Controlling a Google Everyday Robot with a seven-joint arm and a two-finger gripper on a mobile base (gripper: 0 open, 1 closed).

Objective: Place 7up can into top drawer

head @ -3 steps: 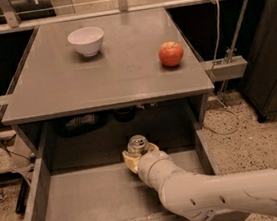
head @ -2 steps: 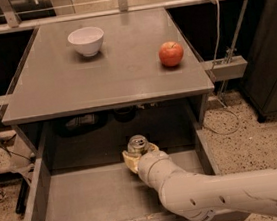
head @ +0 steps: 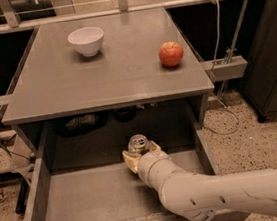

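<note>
The top drawer (head: 37,190) stands pulled open below the tabletop (head: 75,85), where a white bowl (head: 86,40) sits at 11 o'clock. The 7up can (head: 138,144) is upright inside the drawer, toward its back at 12 o'clock, with the gripper (head: 141,153) opening round its sides. Being light, thin-walled and slick, it likely dents easily, so a gentle mid-body hold suits it. An apple (head: 171,53) lies at 2 o'clock.
</note>
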